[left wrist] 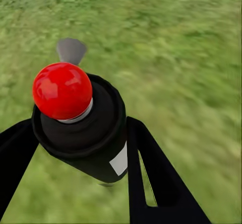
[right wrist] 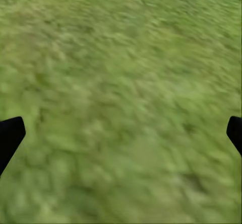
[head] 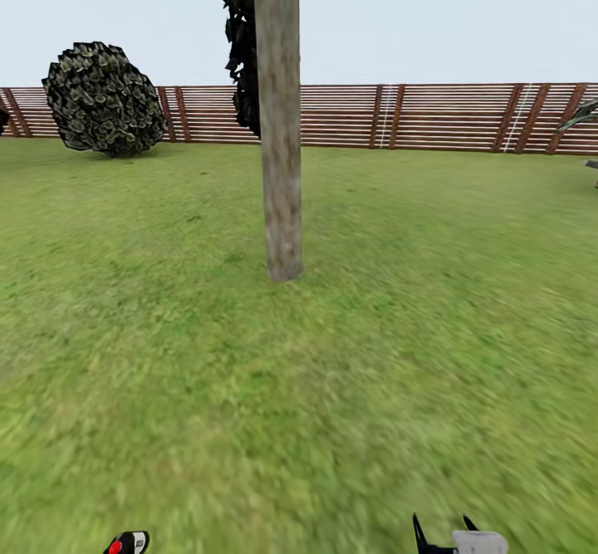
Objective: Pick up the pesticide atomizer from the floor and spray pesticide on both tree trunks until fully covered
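The pesticide atomizer (left wrist: 83,126), a dark canister topped with a round red cap, sits clamped between the two black fingers (left wrist: 156,178) of the robot's left gripper (left wrist: 80,148), as seen in the left wrist view. A small white patch shows on the canister's side, and a grey nozzle tip juts out beyond the red cap. Blurred green grass (left wrist: 181,58) lies beneath it. In the head view the same atomizer (head: 127,544) peeks in at the lower edge, left of centre, its red spot visible, held above the lawn.

The right gripper (right wrist: 121,133) is spread wide with nothing between its fingers; only the dark fingertips (right wrist: 10,136) show at the two sides of the right wrist view, over bare grass. In the head view the right gripper (head: 446,537) appears at the lower edge, right of centre, its black tips pointing up beside a pale grey part.

Ahead of the robot, a tree trunk (head: 279,122), mottled grey-brown, rises straight from the lawn (head: 415,330), well apart from both grippers. Dark foliage (head: 242,47) hangs just left of the trunk higher up. A round dark bush (head: 104,99) stands at the far left before the brown slatted fence (head: 448,118), under a pale sky.
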